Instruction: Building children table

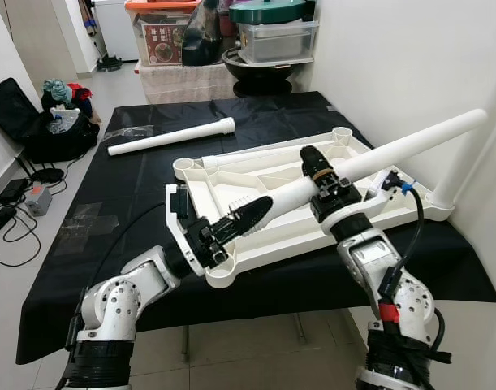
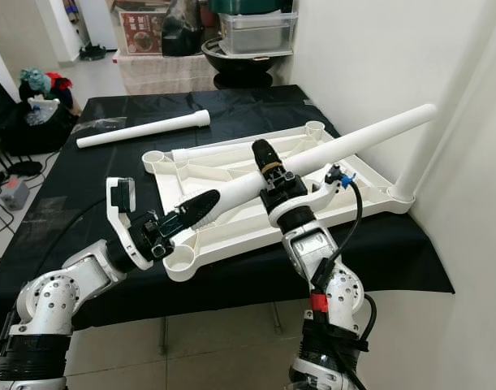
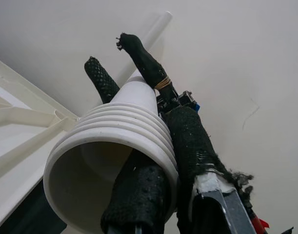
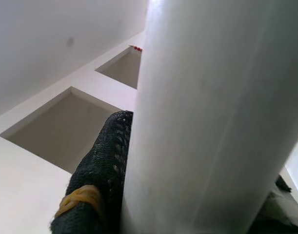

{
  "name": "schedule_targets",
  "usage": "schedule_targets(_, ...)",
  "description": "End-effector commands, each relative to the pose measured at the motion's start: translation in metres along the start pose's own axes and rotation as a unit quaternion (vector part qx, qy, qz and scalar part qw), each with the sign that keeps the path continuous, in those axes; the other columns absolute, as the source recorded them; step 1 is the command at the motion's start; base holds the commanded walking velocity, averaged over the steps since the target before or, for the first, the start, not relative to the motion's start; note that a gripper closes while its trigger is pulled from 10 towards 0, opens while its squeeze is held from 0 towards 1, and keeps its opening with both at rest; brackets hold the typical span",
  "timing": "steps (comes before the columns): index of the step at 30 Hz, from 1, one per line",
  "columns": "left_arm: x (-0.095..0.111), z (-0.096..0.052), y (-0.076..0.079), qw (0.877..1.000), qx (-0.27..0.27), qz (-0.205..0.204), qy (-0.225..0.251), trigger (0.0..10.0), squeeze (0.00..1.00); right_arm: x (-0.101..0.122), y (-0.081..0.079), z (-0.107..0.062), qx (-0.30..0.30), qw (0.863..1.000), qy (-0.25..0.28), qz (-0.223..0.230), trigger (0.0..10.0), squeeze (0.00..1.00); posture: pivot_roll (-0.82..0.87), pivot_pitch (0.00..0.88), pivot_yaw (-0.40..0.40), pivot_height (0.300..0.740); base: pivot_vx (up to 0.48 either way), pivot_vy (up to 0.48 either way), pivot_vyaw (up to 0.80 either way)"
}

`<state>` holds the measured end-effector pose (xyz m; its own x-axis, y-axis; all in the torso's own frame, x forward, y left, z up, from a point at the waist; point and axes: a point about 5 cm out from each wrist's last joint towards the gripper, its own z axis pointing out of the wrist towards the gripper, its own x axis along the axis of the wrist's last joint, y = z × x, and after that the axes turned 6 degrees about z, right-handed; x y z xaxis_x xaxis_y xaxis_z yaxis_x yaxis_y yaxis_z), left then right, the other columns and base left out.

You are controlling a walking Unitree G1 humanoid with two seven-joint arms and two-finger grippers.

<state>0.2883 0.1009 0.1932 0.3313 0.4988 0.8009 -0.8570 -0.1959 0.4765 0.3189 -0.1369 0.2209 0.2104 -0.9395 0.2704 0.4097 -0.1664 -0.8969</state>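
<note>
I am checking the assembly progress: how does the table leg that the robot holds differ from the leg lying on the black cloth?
The held leg is off the table, tilted, gripped by the left pincer at its ribbed end and the right pincer mid-shaft. The loose leg lies flat on the black cloth, touched by neither pincer. Both are white tubes with one flared end.

Silver arms point(image 1: 118, 305), black mesh-clad fingers point(image 3: 139, 195) (frayed)

Head pair: look forward and down from above at the upturned tabletop point(image 1: 256, 203) on the black cloth point(image 1: 109, 236); both share it.
Left wrist: very near, faces up along the white leg point(image 3: 114, 146) toward the wall.
Right wrist: pressed close against the same leg, facing the ceiling.
</note>
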Motion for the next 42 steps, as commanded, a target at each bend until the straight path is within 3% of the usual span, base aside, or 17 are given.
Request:
schedule_targets(1,-0.004,-0.005,-0.002,1.0,0.016,0.01,-0.021,2.4,0.0,-0.007,-0.009,0.005,0.014,1.0,0.012,0.011,0.0,0.0,0.01,0.0,-0.015,0.74,0.0,0.0,0.0)
schedule_targets(4,-0.002,-0.008,-0.004,0.999,0.021,0.017,-0.022,2.9,0.0,-0.008,-0.01,0.005,0.02,1.0,0.008,0.013,0.0,0.0,0.01,0.0,-0.014,0.74,0.0,0.0,0.0)
schedule_targets(5,-0.001,-0.01,-0.008,0.999,0.032,0.029,-0.027,10.0,0.0,-0.01,-0.012,0.004,0.029,0.999,0.003,0.013,0.0,0.0,0.01,0.0,-0.011,0.74,0.0,0.0,0.0)
schedule_targets(7,-0.001,-0.01,-0.008,0.999,0.032,0.029,-0.027,10.0,0.0,-0.01,-0.012,0.004,0.029,0.999,0.003,0.013,0.0,0.0,0.01,0.0,-0.011,0.74,0.0,0.0,0.0)
schedule_targets(8,0.002,-0.012,-0.014,0.997,0.05,0.048,-0.026,10.0,0.82,-0.012,-0.013,0.003,0.035,0.999,-0.004,0.011,0.0,0.0,0.0,0.0,-0.006,0.74,0.0,0.0,0.0)
schedule_targets(9,0.002,-0.012,-0.014,0.997,0.05,0.048,-0.026,10.0,0.82,-0.012,-0.013,0.003,0.035,0.999,-0.004,0.011,0.0,0.0,0.0,0.0,-0.006,0.74,0.0,0.0,0.0)
schedule_targets(10,0.005,-0.013,-0.018,0.996,0.062,0.064,-0.024,10.0,1.0,-0.012,-0.013,0.001,0.038,0.999,-0.009,0.006,0.0,0.0,0.0,0.0,-0.007,0.74,0.0,0.0,0.0)
schedule_targets(18,0.013,-0.016,-0.016,0.995,0.054,0.083,-0.012,10.0,1.0,0.001,-0.003,0.0,-0.004,0.999,0.016,-0.048,0.0,0.0,0.01,0.0,-0.013,0.74,0.0,0.0,0.0)
schedule_targets(21,0.016,-0.023,-0.013,0.996,0.044,0.076,0.008,10.0,1.0,0.034,-0.006,0.001,-0.015,0.995,0.066,-0.079,0.0,0.0,0.01,0.0,-0.019,0.74,0.0,0.0,0.0)
schedule_targets(26,0.017,-0.025,-0.013,0.996,0.048,0.072,0.017,10.0,1.0,0.043,-0.006,-0.001,-0.015,0.994,0.079,-0.078,0.0,0.0,0.01,0.0,-0.021,0.74,0.0,0.0,0.0)
schedule_targets(30,0.017,-0.029,-0.012,0.995,0.058,0.066,0.036,10.0,1.0,0.081,0.001,-0.01,-0.04,0.987,0.147,-0.049,0.0,0.0,0.02,0.0,-0.03,0.74,0.0,0.0,0.0)
schedule_targets(36,0.018,-0.034,-0.02,0.991,0.1,0.084,0.036,10.0,1.0,0.092,-0.003,-0.014,-0.052,0.981,0.163,-0.086,0.0,0.0,0.01,0.0,-0.026,0.74,0.0,0.0,0.0)
schedule_targets(37,0.02,-0.034,-0.026,0.985,0.134,0.1,0.033,10.0,0.61,0.087,-0.004,-0.013,-0.066,0.976,0.149,-0.144,0.0,0.0,0.01,0.0,-0.024,0.74,0.0,0.0,0.0)
schedule_targets(38,0.02,-0.034,-0.026,0.985,0.134,0.1,0.033,10.0,0.61,0.087,-0.004,-0.013,-0.066,0.976,0.149,-0.144,0.0,0.0,0.01,0.0,-0.024,0.74,0.0,0.0,0.0)
schedule_targets(39,0.021,-0.031,-0.033,0.975,0.178,0.129,0.022,10.0,0.0,0.078,-0.004,-0.011,-0.078,0.968,0.13,-0.201,0.0,0.0,0.01,0.0,-0.022,0.74,0.0,0.0,0.0)
schedule_targets(40,0.021,-0.031,-0.033,0.975,0.178,0.129,0.022,10.0,0.0,0.078,-0.004,-0.011,-0.078,0.968,0.13,-0.201,0.0,0.0,0.01,0.0,-0.022,0.74,0.0,0.0,0.0)
schedule_targets(42,0.022,-0.028,-0.04,0.957,0.231,0.177,0.002,10.0,0.0,0.068,-0.004,-0.01,-0.092,0.955,0.111,-0.258,0.0,0.0,0.01,0.0,-0.023,0.74,0.0,0.0,0.0)
